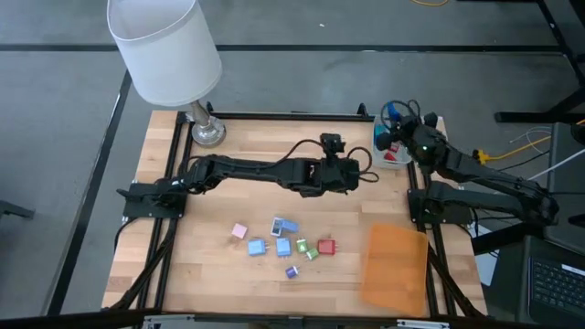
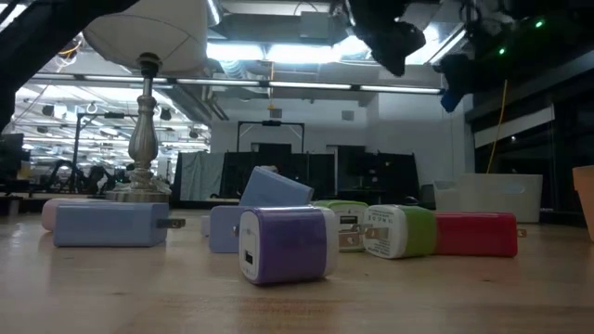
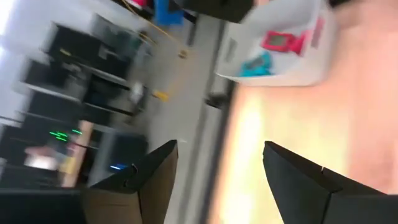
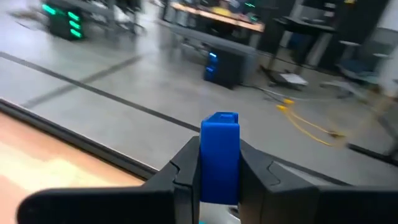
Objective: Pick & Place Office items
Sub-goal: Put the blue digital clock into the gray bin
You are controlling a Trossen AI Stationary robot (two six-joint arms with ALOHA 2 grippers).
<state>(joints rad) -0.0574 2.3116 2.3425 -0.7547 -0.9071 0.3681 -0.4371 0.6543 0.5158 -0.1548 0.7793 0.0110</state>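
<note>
My right claw (image 4: 219, 180) is pinched tight on a blue block (image 4: 219, 155). The block stands up straight between my two dark fingers. In the view from above, this claw (image 1: 395, 128) sits at the upper right of the frame, over the white tray (image 1: 382, 144) at the table's far corner. I think my job now is to lower the block slowly, right over the tray, and let go only when it is low. If I drop it from up high it could bounce out.

My left claw (image 3: 214, 180) is partly open and holds nothing. It is moving near the middle of the table (image 1: 183, 274).

The other blocks (image 1: 285, 239) lie in a bunch at the lower middle of the frame. They look smooth and boxy, with rounded corners. The purple one (image 2: 285, 243) is nearest. The table is pale wood. A flat orange sheet (image 1: 395, 265) lies at the lower right.
</note>
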